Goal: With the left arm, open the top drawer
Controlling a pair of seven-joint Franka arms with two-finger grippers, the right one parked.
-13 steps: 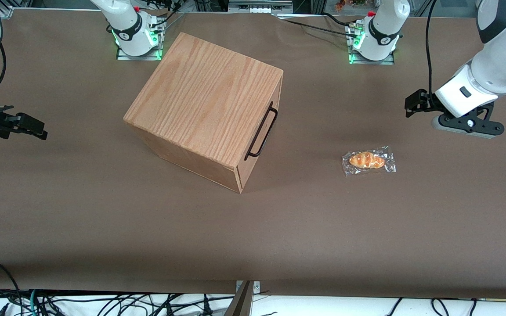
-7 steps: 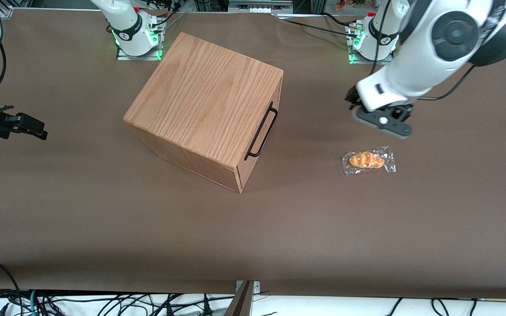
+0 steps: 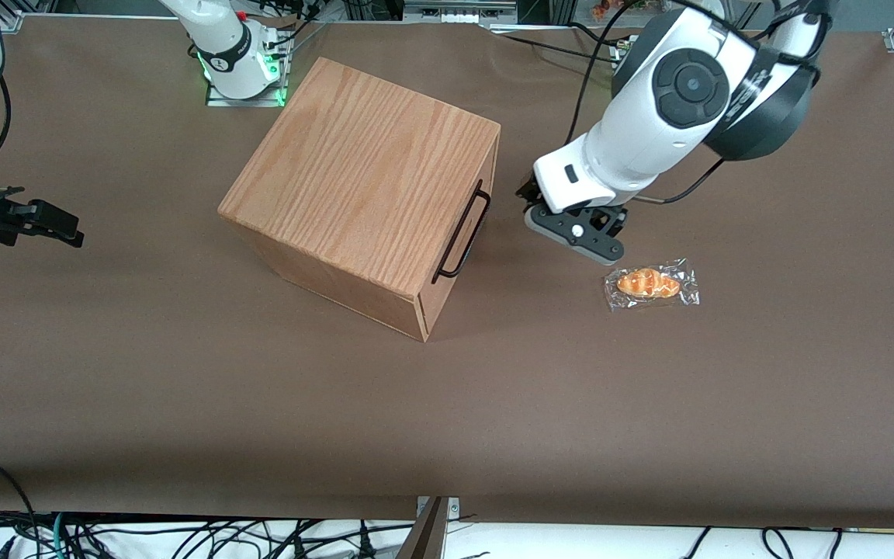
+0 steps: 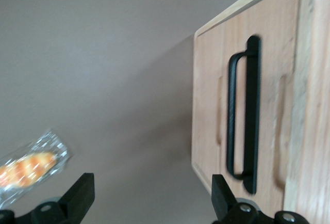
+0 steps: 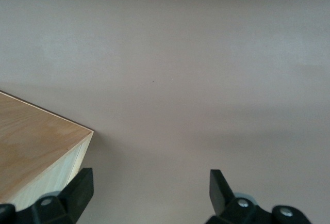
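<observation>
The wooden box (image 3: 369,186) stands on the brown table (image 3: 183,404), turned at an angle, and from the front camera almost only its oak-grain lid shows; the face that carries the drawers is seen edge-on, so the top drawer (image 4: 242,105) cannot be told apart from the rest of the box there. Only its black wire handle (image 3: 462,235) stands out clearly, running along the upper edge of that face, and the drawer front appears flush with the box, closed. The left arm (image 3: 672,101) reaches in from the working arm's end of the table, its white wrist block covering most of the gripper (image 3: 571,229), which hangs above the table in front of the drawer face, near the handle but apart from it. In the wrist view the two black fingers (image 4: 77,198) are cut off at the frame's edge, spread wide with nothing between them, and the handle (image 4: 243,110) is seen clearly, at an angle, though the seams around the drawer front are hard to trace. A wrapped bread roll (image 3: 651,283) lies on the table just beside the gripper, nearer to the front camera; in the wrist view the roll shows inside its crinkled clear wrapper (image 4: 31,164) at the left edge, out of focus.
</observation>
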